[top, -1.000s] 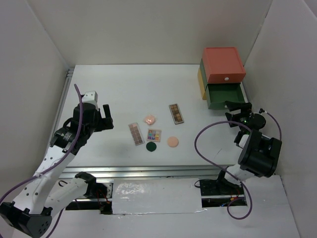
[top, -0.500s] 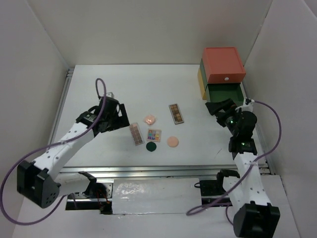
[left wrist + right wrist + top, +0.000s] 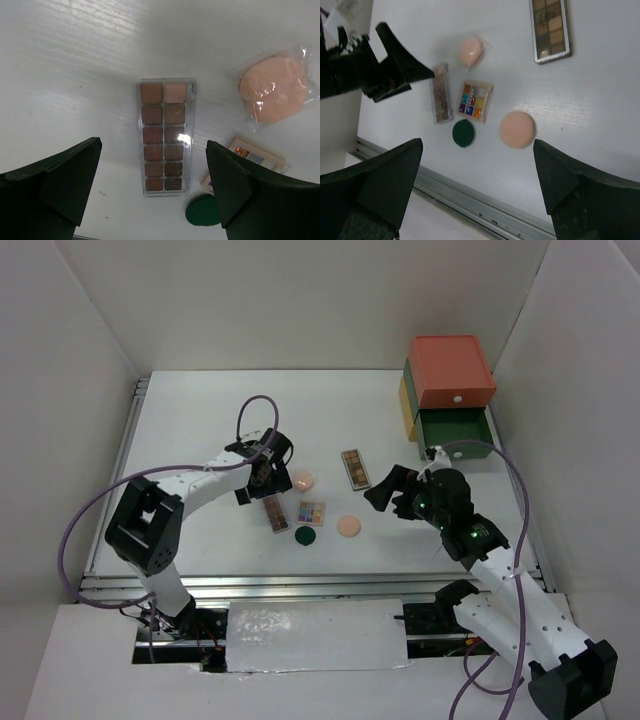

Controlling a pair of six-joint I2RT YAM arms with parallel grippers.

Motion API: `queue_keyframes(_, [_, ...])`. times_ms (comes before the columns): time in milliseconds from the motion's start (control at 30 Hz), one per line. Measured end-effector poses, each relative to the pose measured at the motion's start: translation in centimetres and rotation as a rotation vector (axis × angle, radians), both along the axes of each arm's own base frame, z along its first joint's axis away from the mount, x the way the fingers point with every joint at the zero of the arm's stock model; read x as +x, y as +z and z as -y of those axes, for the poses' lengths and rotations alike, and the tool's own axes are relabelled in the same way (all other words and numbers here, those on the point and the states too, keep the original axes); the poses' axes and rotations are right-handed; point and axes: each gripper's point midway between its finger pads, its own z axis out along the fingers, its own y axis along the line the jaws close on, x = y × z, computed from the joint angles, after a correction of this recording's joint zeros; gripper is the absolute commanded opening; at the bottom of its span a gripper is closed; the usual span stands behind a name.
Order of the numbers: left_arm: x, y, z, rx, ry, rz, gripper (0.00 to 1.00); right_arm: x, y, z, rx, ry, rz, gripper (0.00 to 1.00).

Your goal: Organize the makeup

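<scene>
Eyeshadow palette [image 3: 164, 136] lies lengthwise up the left wrist view, under the spread left tool [image 3: 153, 144]; right tool [image 3: 477, 144] also spread

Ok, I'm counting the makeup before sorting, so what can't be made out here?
Left wrist view: square palette and dark green compact partly behind the left gripper.
Right wrist view: one long palette cut off by the top edge.
Top view: open green drawer, inside too dark and small to read.
</scene>
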Motion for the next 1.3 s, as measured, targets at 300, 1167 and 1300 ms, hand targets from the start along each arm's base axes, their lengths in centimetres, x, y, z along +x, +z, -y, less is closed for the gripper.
queue_keyframes(300, [1.2,-2.7,0.2,0.044,0.069,-0.048,0.99,-1.6,-2.0,-1.0,-0.036,0.055,-0.047,1.00])
queue_keyframes(1167, [-2.9,2.5,-2.9,-0.067,0.138,0.104,0.00,-7.3,-1.4,-9.1,0.145,0.489,0.035,1.00])
queue_keyframes(1300, [-3.4,9.5,-0.7,-0.184,0.073,0.262,0.00,-10.0,-2.1,-13.7,0.128,0.653,0.057,0.96])
